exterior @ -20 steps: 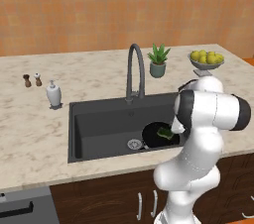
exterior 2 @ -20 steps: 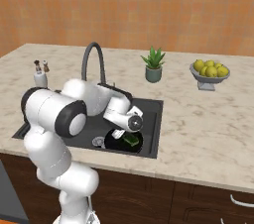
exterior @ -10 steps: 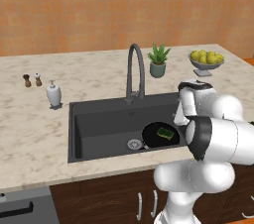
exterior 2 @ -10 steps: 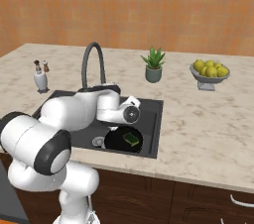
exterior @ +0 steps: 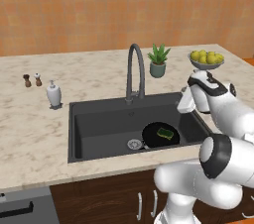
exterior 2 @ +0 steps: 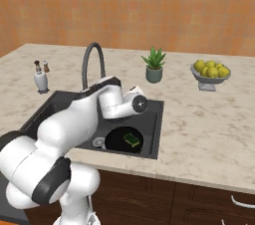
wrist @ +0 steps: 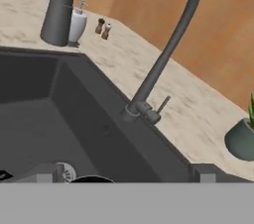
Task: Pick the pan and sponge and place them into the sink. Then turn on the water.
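While the black pan (exterior: 159, 134) sits in the sink (exterior: 99, 124) right of the drain (exterior: 134, 143), yellow-green sponge (exterior: 165, 132) inside it, my tool (wrist: 126, 176) is spread apart, empty, facing the faucet (wrist: 168, 44). Versus a second ago, my arm has risen out of the basin.

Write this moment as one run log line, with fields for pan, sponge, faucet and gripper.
pan: in sink | sponge: lying in pan | faucet: no water running | gripper: open, empty, facing faucet base
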Robot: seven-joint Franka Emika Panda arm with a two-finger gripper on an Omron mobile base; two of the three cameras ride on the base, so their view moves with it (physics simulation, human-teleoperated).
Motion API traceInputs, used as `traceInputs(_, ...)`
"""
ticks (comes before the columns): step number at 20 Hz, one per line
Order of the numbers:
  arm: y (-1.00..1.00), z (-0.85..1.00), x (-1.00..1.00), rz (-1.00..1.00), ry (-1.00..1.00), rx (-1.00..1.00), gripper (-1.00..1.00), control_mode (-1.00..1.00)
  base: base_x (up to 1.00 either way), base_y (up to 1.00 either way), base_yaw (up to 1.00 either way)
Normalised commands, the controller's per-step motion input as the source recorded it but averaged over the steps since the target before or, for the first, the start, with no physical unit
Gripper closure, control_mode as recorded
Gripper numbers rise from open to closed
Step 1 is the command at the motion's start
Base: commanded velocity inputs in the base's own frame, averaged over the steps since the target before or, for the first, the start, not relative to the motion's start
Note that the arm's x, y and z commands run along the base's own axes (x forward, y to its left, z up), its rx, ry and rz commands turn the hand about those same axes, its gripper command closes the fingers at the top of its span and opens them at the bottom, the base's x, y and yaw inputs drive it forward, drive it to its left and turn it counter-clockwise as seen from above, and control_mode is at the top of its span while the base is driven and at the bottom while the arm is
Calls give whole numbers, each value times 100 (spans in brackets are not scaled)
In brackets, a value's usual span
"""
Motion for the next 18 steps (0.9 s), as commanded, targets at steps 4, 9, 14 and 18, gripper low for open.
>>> traceInputs(4, -1, -8, 6, 2, 0, 24, -100, -100, 0, 0, 0)
traceInputs(9, 4, -20, 26, 10, -4, 12, -100, -100, 0, 0, 0)
traceInputs(14, 19, -28, 36, 11, -3, 4, -100, -100, 0, 0, 0)
traceInputs(18, 23, -12, 40, 11, 0, 10, -100, -100, 0, 0, 0)
